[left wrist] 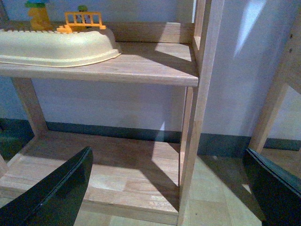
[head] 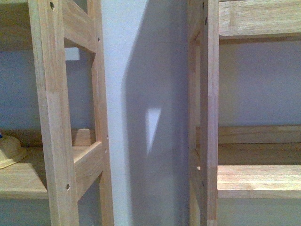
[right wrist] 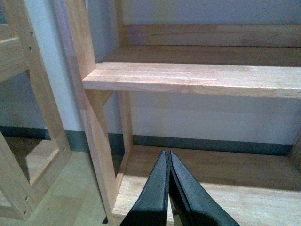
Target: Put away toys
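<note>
Left gripper [left wrist: 169, 188] has its two dark fingers [left wrist: 56, 193] spread wide with nothing between them, hanging low in front of the left wooden shelf unit [left wrist: 141, 70]. Beyond it and lower lies the bare bottom board [left wrist: 117, 165]; above and beyond it, on the middle shelf, sits a cream plastic tray [left wrist: 56, 47], with a small orange toy fence [left wrist: 83, 20] and a yellow block figure [left wrist: 38, 15] on top of it.

Right gripper [right wrist: 168, 197] has its fingers pressed together, tip to tip, holding nothing. It hovers over the lowest board of the right wooden shelf unit [right wrist: 188, 77], whose middle shelf stands ahead of and above it, bare.

No orange-yellow plush toy shows in any view, so its direction from either gripper, its long axis and its look cannot be told, nor which arm is nearer to it. My judgement: with both grippers carrying nothing, the plush must first be found before either can reach. From the body camera only shelf posts, the wall [head: 146, 94] and a corner of the tray show.
</note>
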### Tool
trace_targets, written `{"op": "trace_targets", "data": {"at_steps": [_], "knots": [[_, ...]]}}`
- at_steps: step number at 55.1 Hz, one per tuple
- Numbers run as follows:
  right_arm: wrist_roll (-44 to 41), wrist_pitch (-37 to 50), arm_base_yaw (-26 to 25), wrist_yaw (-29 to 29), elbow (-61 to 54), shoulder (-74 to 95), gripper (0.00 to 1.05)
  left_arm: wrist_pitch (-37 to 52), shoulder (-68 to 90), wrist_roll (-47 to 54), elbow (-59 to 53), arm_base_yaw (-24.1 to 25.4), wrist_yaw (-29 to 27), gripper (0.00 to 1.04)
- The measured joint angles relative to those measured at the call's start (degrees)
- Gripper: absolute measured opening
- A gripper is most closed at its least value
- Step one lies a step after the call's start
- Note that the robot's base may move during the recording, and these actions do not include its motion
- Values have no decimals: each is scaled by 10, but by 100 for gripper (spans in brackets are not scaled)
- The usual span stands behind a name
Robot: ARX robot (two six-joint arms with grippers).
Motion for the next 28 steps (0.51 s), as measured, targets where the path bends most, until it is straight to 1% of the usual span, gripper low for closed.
{"op": "trace_targets", "data": {"at_steps": [2,4,12,16,18,21,28], "knots": [[0,0,0,0,0,0,3,0,0,0,0,0,0,98],[-1,0,0,0,0,0,6,0,0,0,0,0,0,98],[-1,0,0,0,0,0,30,0,0,0,0,0,0,98],[-1,0,0,0,0,0,40,0,0,0,0,0,0,98],[-1,0,0,0,0,0,47,0,0,0,0,0,0,98],[-1,0,0,0,0,0,54,0,0,0,0,0,0,98],[-1,0,0,0,0,0,83,0,0,0,0,0,0,98]]}}
